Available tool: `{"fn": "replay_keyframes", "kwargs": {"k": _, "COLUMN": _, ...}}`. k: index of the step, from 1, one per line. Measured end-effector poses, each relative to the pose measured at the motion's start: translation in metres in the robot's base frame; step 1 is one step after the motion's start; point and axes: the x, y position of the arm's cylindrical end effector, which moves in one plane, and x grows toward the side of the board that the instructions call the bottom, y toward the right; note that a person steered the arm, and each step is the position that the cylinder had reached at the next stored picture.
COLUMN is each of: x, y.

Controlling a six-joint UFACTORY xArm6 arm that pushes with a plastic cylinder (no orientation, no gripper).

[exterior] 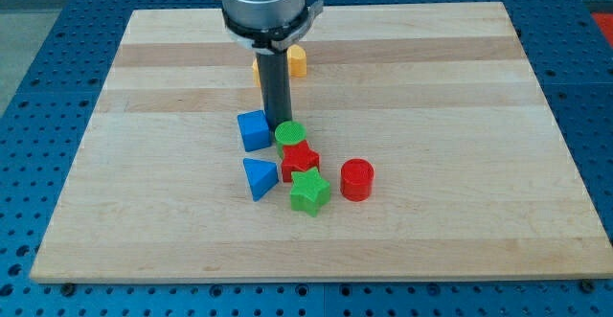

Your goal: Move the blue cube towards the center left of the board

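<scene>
The blue cube [254,130] sits near the middle of the wooden board [144,164]. My tip [279,123] is down on the board just to the right of the cube, close to its upper right side, and just above the green cylinder [290,134]. Whether the tip touches the cube cannot be told.
A red star [300,158], a green star [309,192], a blue triangular block [258,177] and a red cylinder [356,179] cluster below and right of the cube. Two yellow-orange blocks [297,61] lie behind the rod near the view's top, partly hidden.
</scene>
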Motion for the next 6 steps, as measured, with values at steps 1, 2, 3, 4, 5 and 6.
{"fn": "replay_keyframes", "kwargs": {"k": 1, "x": 0.019, "y": 0.0}}
{"fn": "replay_keyframes", "kwargs": {"k": 2, "x": 0.021, "y": -0.01}}
{"fn": "replay_keyframes", "kwargs": {"k": 3, "x": 0.021, "y": -0.024}}
{"fn": "replay_keyframes", "kwargs": {"k": 4, "x": 0.021, "y": -0.028}}
{"fn": "replay_keyframes", "kwargs": {"k": 5, "x": 0.026, "y": -0.029}}
{"fn": "replay_keyframes", "kwargs": {"k": 6, "x": 0.043, "y": -0.025}}
